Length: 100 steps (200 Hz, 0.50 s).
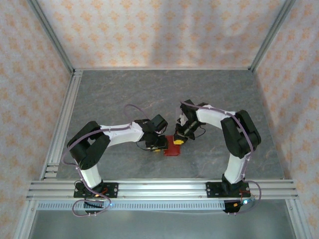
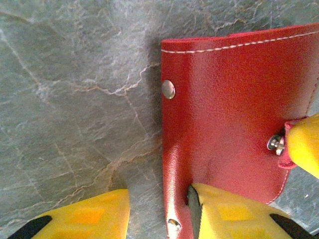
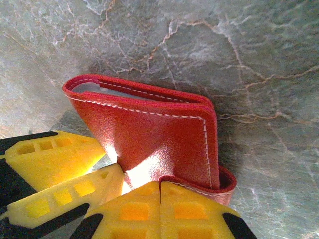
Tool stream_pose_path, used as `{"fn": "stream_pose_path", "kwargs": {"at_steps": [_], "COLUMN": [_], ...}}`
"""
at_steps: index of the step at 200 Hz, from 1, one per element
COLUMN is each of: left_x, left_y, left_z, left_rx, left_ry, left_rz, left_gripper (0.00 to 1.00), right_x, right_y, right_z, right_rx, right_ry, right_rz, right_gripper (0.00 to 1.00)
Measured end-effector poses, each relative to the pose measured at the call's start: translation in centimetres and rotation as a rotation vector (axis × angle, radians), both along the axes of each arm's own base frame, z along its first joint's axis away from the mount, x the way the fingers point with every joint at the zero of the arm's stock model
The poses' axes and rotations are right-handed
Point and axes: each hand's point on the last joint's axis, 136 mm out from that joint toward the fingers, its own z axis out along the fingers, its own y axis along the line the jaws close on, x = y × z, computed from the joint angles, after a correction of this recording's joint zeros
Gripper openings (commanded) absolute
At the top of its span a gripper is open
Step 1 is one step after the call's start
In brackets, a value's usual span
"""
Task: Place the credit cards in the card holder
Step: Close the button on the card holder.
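Red card holder (image 3: pixel 149 134) lies folded on the grey stone surface (image 2: pixel 75 99), between both hands. Right hand (image 3: pixel 159 191) is pinched closed on its snap tab (image 3: pixel 224 183). Left hand (image 2: pixel 158 201) is part open, the holder's edge between its fingers (image 2: pixel 234 214).

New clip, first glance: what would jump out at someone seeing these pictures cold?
A red wallet lies folded in the middle of the grey, stone-patterned table, with both arms bent in over it. The right gripper looks pinched shut on its snap tab. The left gripper stands open astride the wallet's edge, one yellow finger on the cover.
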Motion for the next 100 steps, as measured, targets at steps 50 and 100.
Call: {"fn": "stream_pose_path", "kwargs": {"at_steps": [50, 100], "left_x": [-0.01, -0.02], "left_y": [-0.01, -0.02], "left_z": [0.00, 0.01], "left_rx": [-0.001, -0.001], "left_ry": [0.001, 0.001], "left_rz": [0.000, -0.001], "left_gripper": [0.38, 0.38], "right_x": [0.04, 0.14], "right_y": [-0.03, -0.04], "right_z": [-0.06, -0.33], "right_rx": [-0.003, -0.011], "right_ry": [-0.001, -0.015], "right_rz": [0.000, 0.003], "right_gripper": [0.00, 0.00]}}
